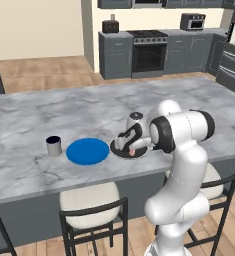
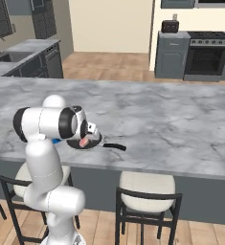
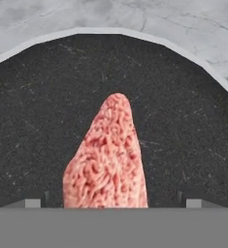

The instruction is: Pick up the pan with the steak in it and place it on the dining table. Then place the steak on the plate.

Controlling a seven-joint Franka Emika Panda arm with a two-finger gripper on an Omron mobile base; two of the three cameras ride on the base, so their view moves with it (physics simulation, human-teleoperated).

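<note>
Kitchen setting, rendered; long dining table (image 1: 49, 107) with grey-white marbled top as work surface.

Steak (image 3: 108, 157): pinkish-red, oblong, tapering to a rounded point; lay flat on the floor of the pan, seen close in the hand view between the two finger tips (image 3: 33, 202). Glimpsed as a small pink patch under the hand in both base views.

Pan (image 3: 47, 97): round, black, thin pale rim; stood on the dining table near its front edge. Long black handle pointed to the right along the table in the right base view (image 2: 115, 146).

Gripper (image 1: 130, 148): hung low over the pan, directly above the steak; jaws stood wide apart, one tip on each side of the meat, nothing clamped. Contact with the steak not determinable.

Plate (image 1: 87, 151): flat, bright blue, round; lay on the table just beside the pan, on its left in the left base view. Touching or narrowly apart: could not be told.

Mug (image 1: 53, 146): small, light grey, upright; stood just left of the plate.

Stools (image 1: 91, 202): pale cushions, dark frames; tucked under the near edge of the table.

Background: dark grey cabinets, oven (image 1: 149, 52), toaster (image 1: 110, 25) on the far counter; wooden floor.
</note>
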